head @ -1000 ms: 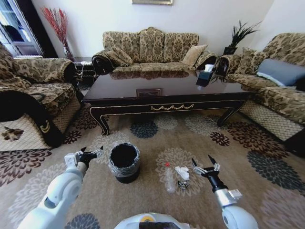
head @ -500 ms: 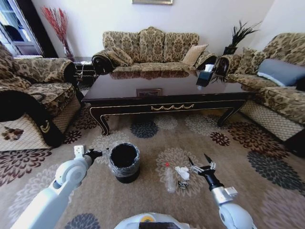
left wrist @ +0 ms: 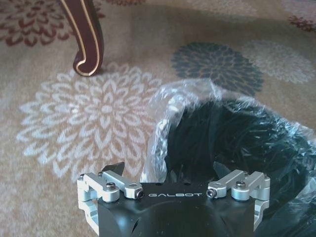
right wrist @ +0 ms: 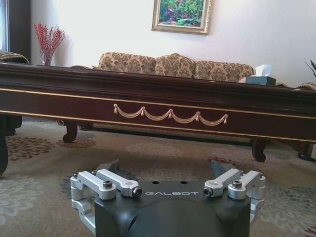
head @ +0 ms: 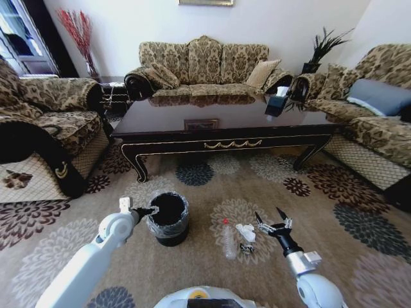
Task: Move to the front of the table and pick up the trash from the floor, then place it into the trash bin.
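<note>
Apparently steadying it, the left pincer (head: 149, 210), fingers open, touches the nine-o'clock rim of the small round black bin (head: 168, 220), while the right pincer (head: 272, 222) hovers spread at three o'clock of the clear red-capped plastic bottle (head: 228, 240) and white paper wad (head: 245, 231).

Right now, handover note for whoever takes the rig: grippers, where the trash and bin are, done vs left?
Left gripper: at the near-left rim of the trash bin, holding nothing.
Right gripper: fingers open, empty, low over the carpet just right of the trash.
Bottle, paper wad and dark scrap lie on the floor right of the bin, in front of the table.
Done: robot is at the table front.
Left: pick up all three, drop in bin.
</note>
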You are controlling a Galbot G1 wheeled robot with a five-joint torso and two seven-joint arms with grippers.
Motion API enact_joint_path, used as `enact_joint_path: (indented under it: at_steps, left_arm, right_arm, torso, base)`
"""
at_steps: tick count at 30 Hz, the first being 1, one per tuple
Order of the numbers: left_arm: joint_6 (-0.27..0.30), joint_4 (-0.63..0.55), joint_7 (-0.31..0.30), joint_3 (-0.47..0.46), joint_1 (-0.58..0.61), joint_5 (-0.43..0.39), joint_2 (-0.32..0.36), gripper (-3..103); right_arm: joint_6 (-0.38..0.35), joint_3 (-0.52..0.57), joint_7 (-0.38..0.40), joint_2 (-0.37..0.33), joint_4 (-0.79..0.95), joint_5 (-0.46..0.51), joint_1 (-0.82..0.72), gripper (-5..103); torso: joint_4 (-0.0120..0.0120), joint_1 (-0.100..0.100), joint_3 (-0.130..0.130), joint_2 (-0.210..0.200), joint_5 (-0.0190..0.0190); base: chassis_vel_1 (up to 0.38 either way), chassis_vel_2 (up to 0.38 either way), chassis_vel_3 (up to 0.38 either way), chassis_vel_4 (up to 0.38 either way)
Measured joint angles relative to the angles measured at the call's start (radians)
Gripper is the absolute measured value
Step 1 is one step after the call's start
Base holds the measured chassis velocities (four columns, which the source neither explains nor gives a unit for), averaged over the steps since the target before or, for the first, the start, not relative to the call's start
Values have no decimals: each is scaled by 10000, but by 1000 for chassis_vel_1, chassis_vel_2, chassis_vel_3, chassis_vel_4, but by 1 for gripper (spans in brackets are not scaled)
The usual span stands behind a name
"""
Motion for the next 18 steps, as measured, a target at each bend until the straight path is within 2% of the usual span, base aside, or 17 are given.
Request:
enact_joint_path:
  at_steps: [3, 7, 16, 18]
  left_arm:
    - [-6, 324, -522, 234, -251, -646, -138, 100]
    - [-11, 614, -780, 430, -506, -1033, -235, 100]
    - [-46, 1137, -887, 649, -745, -1139, -325, 103]
    - [-72, 1224, -940, 688, -791, -1134, -353, 95]
  right_arm:
    - [6, 4, 1, -7, -59, 1, -5, 100]
    - [6, -31, 16, -2, -62, 0, 18, 100]
    - [6, 18, 36, -52, -64, 46, 2, 100]
    - [6, 18, 46, -54, -71, 52, 7, 100]
  torso:
    - [0, 0, 0, 0, 1]
    - [-1, 0, 0, 0, 0]
    - [2, -2, -3, 1, 7]
    - [3, -3, -5, 2, 10]
  base:
    - [0, 0, 0, 0]
    - [0, 0, 0, 0]
    - [0, 0, 0, 0]
    - [0, 0, 0, 0]
